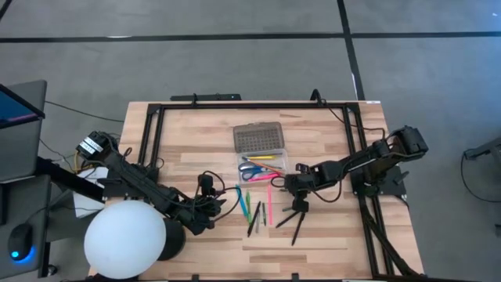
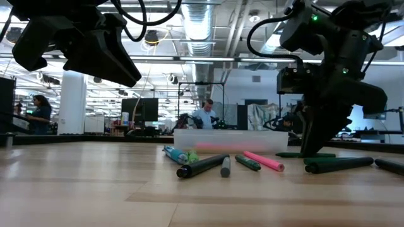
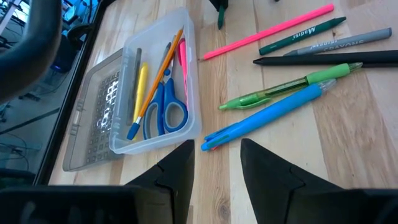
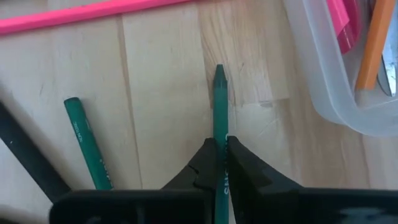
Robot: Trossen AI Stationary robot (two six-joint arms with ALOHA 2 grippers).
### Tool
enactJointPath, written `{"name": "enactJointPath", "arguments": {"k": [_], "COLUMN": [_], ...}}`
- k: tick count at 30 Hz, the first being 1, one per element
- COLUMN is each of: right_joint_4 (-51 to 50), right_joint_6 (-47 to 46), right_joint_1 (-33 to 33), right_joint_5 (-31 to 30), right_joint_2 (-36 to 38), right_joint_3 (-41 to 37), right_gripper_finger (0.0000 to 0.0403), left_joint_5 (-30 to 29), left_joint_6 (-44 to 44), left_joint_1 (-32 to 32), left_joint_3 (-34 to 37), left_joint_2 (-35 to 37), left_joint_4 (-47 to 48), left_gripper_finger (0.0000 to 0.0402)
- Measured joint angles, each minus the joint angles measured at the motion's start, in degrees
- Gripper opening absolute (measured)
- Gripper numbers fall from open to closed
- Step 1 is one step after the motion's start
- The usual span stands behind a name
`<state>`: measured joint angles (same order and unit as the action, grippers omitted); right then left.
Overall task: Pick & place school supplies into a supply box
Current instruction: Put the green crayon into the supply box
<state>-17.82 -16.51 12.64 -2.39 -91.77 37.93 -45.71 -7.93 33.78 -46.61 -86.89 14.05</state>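
Observation:
The supply box's clear tray [image 1: 264,166] lies with its grid lid [image 1: 258,139] open at the table's middle; it holds blue-handled scissors [image 3: 165,112], an orange pencil [image 3: 158,74] and yellow and pink pens. Loose pens lie near it: a blue pen [image 3: 267,118], a green pen [image 3: 286,90], a black pen [image 3: 323,59] and a pink pencil [image 3: 267,31]. My left gripper [image 3: 217,162] is open and empty just short of the blue pen. My right gripper [image 4: 219,144] is shut on a dark green pencil [image 4: 219,93] beside the tray's right end. My right gripper pinches the dark green pencil's shaft [image 4: 219,124] between its two fingers, a little behind the pointed end. The fingers come from above, pointing down, and the pencil runs out ahead of them. In the low view it lies level at table height [image 2: 297,154]; I cannot tell if it is lifted.
A large white sphere [image 1: 125,239] sits at the near left beside the left arm. A black frame [image 1: 156,125] runs around the tabletop. Two black markers [image 1: 296,223] lie near the right gripper, and a second green pencil [image 4: 84,143] lies beside the held one.

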Motion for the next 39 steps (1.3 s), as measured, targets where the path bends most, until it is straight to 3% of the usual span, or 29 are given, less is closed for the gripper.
{"name": "enactJointPath", "arguments": {"k": [14,22,39], "right_joint_4": [0.09,0.09,-1.29], "right_joint_6": [3.02,3.02,3.58], "right_joint_1": [0.00,0.00,0.09], "right_joint_5": [0.61,0.61,0.83], "right_joint_2": [0.02,0.00,-0.31], "right_joint_3": [0.00,0.00,1.46], "right_gripper_finger": [0.0008,0.0037,0.0015], "left_joint_5": [0.39,0.40,0.48], "left_joint_6": [-0.02,-0.02,-0.04], "left_joint_1": [0.00,0.00,0.00], "left_joint_3": [0.00,0.00,0.00], "left_joint_2": [0.00,0.00,0.00], "left_joint_4": [0.41,0.43,0.43], "left_gripper_finger": [0.0125,0.0125,0.0125]}}
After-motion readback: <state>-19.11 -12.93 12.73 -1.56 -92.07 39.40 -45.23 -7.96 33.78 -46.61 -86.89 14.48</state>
